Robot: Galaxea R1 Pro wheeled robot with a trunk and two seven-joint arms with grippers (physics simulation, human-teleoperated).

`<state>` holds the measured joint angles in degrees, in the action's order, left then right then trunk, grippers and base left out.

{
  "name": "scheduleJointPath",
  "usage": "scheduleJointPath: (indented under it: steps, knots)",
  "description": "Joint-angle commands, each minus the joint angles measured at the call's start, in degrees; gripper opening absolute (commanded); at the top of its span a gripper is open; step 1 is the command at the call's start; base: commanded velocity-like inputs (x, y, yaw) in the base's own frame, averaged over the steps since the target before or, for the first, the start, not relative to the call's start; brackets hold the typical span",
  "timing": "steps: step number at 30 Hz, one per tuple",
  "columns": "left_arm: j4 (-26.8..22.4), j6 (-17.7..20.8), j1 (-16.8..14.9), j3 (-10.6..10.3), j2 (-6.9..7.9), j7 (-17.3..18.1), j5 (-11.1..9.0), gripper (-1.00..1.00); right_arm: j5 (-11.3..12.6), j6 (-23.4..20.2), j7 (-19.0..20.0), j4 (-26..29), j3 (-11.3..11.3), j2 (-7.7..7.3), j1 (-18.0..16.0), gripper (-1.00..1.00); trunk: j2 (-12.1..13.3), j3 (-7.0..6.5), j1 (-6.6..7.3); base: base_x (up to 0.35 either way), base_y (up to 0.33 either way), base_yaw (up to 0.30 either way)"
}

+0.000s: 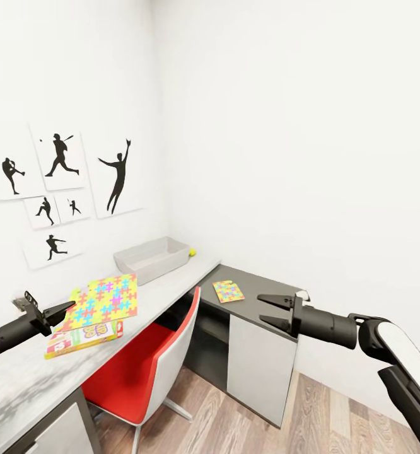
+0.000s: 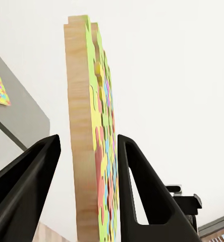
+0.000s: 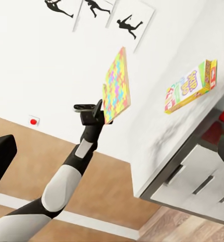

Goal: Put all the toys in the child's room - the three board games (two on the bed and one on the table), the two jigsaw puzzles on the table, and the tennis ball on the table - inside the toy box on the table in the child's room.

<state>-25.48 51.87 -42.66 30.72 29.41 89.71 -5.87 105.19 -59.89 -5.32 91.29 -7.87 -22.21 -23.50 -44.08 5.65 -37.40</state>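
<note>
— The jigsaw puzzle (image 2: 89, 136)?
— Pale wood-grain edge, glossy coloured face.
— The gripper fingers (image 2: 142, 191)?
— Matt black plastic.
— The table (image 1: 21, 378)?
— Smooth matt grey top; the floor (image 1: 323, 410) looks like wood plank.

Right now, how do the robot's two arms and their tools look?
Both tools, left and right, are black with two thin pointed fingers on a dark cylindrical wrist. The right arm and left arm have glossy white rounded shells with dark joints. No cables or markings show.

The board game (image 1: 82, 339) shows big letters, unreadable.
</note>
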Motion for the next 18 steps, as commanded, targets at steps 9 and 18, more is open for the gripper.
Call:
scheduleJointPath:
  steps: [9, 18]
  knots:
    - [0.0, 0.6, -0.1, 0.1, -0.07, 0.3, 0.2, -1.00, -1.2, 0.0, -0.6, 0.0, 0.0, 0.11, -0.1, 1.00, -0.1, -0.14, -0.02, 0.000, -0.158, 0.109]
    - [0.1, 0.7, -0.1, 0.1, 0.11, 0.3, 0.2, -1.00, -1.2, 0.0, -0.6, 0.0, 0.0, 0.13, -0.1, 1.00, 1.5, -0.92, 0.86, 0.000, -0.029, 0.033]
